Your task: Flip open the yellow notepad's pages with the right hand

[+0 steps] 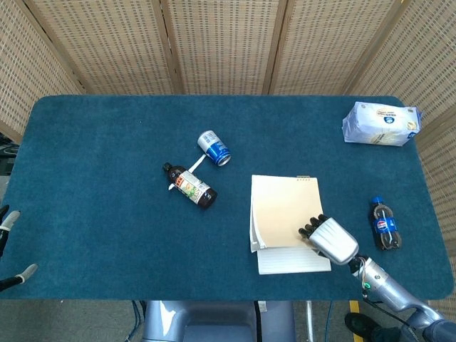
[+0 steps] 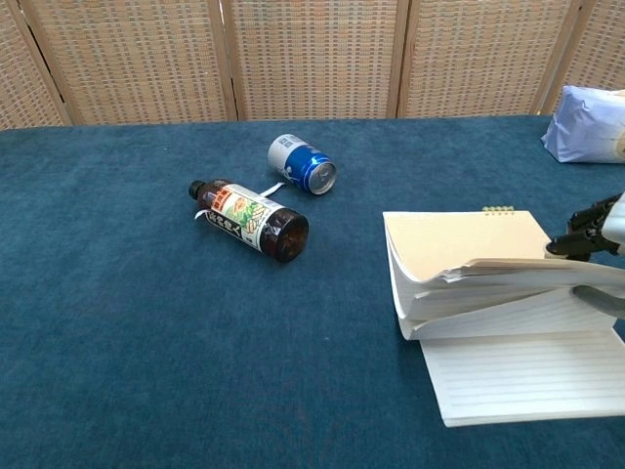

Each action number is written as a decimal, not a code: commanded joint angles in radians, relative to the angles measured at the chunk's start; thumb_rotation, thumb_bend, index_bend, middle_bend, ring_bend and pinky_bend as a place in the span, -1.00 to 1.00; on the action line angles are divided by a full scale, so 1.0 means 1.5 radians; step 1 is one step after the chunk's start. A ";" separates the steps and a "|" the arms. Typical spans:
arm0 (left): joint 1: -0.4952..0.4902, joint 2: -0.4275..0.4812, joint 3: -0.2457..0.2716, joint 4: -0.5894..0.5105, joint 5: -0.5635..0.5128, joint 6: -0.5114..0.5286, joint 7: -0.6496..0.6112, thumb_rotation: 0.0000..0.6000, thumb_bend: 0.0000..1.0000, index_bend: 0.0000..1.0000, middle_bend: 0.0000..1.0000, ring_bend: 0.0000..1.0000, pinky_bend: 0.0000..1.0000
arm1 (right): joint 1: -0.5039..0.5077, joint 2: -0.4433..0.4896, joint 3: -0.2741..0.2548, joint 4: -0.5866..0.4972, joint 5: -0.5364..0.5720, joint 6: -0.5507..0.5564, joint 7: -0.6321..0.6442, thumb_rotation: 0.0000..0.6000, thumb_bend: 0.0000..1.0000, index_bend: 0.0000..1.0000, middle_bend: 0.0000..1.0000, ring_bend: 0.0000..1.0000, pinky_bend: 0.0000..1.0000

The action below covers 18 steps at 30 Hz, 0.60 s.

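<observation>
The yellow notepad point(image 1: 285, 210) lies right of the table's middle, spiral binding at its far edge. In the chest view its cover and upper pages point(image 2: 459, 244) arch up off the rest, and a lined white page point(image 2: 527, 376) lies bare below them. My right hand point(image 1: 329, 239) is at the pad's near right corner. It pinches the lifted stack, with fingers point(image 2: 586, 227) on top of the cover and the thumb underneath. Only fingertips of my left hand point(image 1: 8, 246) show at the lower left edge of the head view, apart and holding nothing.
A blue can point(image 1: 214, 148) and a brown bottle point(image 1: 189, 186) lie on their sides left of the pad. A small cola bottle point(image 1: 384, 224) lies close to my right hand's right side. A white pack point(image 1: 381, 123) sits at the far right corner.
</observation>
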 commanded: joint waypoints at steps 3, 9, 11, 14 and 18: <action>0.001 0.000 0.000 0.001 0.001 0.001 -0.001 1.00 -1.00 -1.00 -1.00 -1.00 -1.00 | -0.008 0.052 -0.028 -0.075 -0.030 0.017 -0.015 1.00 0.29 0.32 0.31 0.02 0.12; 0.000 0.000 0.000 0.001 0.001 0.000 0.000 1.00 -1.00 -1.00 -1.00 -1.00 -1.00 | -0.011 0.095 -0.040 -0.142 -0.057 0.035 -0.030 1.00 0.29 0.33 0.31 0.02 0.12; 0.000 0.000 0.000 0.000 0.000 -0.001 0.000 1.00 -1.00 -1.00 -1.00 -1.00 -1.00 | -0.011 0.107 -0.043 -0.159 -0.067 0.039 -0.036 1.00 0.29 0.33 0.31 0.02 0.12; 0.000 0.000 0.000 0.000 0.000 0.000 0.000 1.00 -1.00 -1.00 -1.00 -1.00 -1.00 | -0.010 0.118 -0.047 -0.172 -0.081 0.041 -0.044 1.00 0.29 0.33 0.31 0.02 0.12; 0.000 0.000 0.000 0.000 0.000 -0.001 0.000 1.00 -1.00 -1.00 -1.00 -1.00 -1.00 | -0.003 0.136 -0.044 -0.200 -0.077 0.029 -0.037 1.00 0.29 0.33 0.31 0.02 0.12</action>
